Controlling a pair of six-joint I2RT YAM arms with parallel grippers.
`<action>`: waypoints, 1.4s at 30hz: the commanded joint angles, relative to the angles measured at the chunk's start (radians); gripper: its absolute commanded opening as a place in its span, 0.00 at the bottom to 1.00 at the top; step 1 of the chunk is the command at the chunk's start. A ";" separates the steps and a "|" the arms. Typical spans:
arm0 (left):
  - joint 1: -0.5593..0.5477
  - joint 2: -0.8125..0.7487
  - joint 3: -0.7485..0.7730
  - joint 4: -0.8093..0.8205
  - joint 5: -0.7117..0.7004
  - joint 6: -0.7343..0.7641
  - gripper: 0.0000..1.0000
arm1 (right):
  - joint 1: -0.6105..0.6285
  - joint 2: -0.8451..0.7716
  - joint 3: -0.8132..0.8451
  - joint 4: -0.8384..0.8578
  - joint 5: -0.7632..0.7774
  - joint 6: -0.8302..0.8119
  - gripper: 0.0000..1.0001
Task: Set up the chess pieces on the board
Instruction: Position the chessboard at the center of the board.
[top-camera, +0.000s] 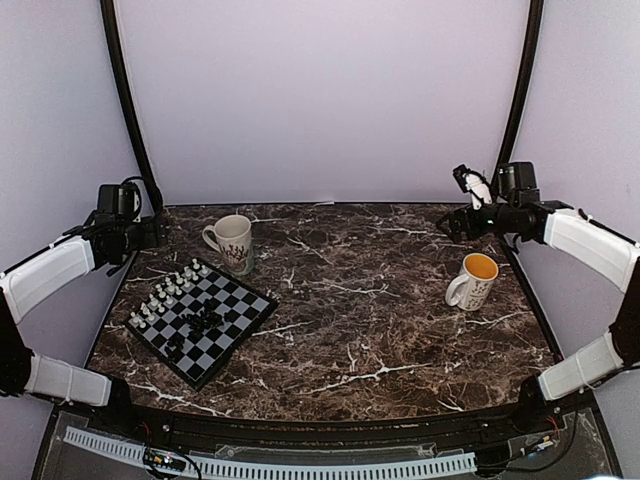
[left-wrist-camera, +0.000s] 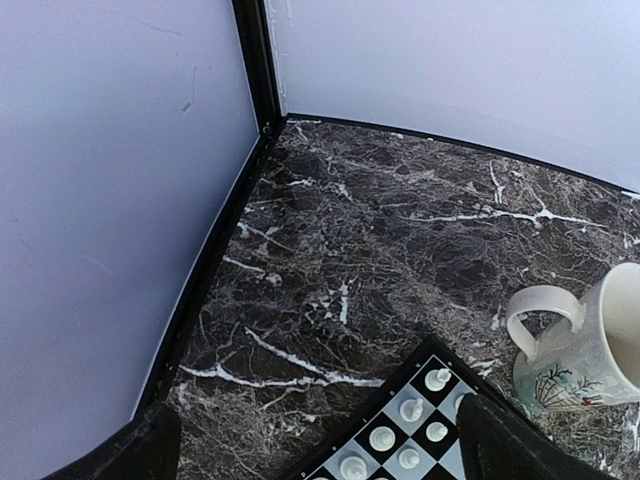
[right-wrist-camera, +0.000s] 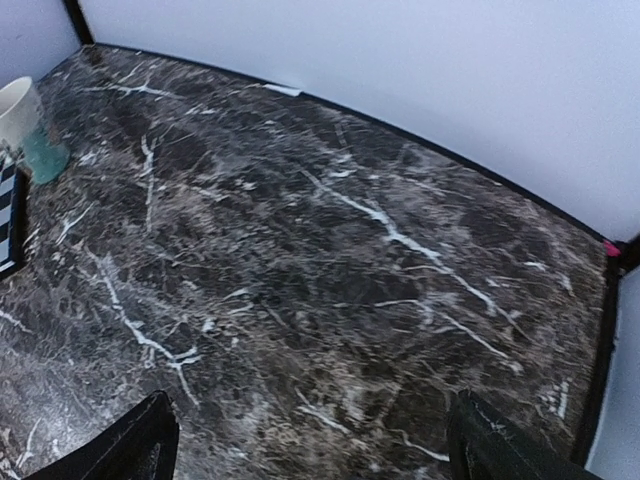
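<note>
- Toward 8 o'clock on the marble table (top-camera: 380, 300), the board (top-camera: 235, 310) sits turned diamond-wise. The white chess pieces (top-camera: 168, 290) stand in rows along its 10 o'clock edge, and the black chess pieces (top-camera: 205, 322) are clustered near its centre.
- Spread wide and empty, the left gripper (left-wrist-camera: 318, 448) hovers just off the board's 11 o'clock side. The right gripper (right-wrist-camera: 312, 450), equally spread and empty, hangs at the table's 2 o'clock.
- The pieces look tiny, light, rigid, smooth and easily toppled. Each is probably best pinched by its narrow upper body, from straight above.

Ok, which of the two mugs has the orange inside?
The mug on the right, standing alone; the mug beside the board is cream inside, next to the board.
</note>
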 joint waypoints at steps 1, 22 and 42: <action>0.024 -0.034 -0.044 -0.018 -0.024 -0.079 0.99 | 0.105 0.097 0.045 0.053 -0.059 -0.069 0.92; 0.327 0.359 0.152 -0.161 0.497 -0.158 0.00 | 0.568 0.684 0.515 -0.147 -0.162 -0.137 0.55; 0.350 0.678 0.299 -0.258 0.566 -0.132 0.00 | 0.622 0.651 0.456 -0.171 -0.183 -0.184 0.49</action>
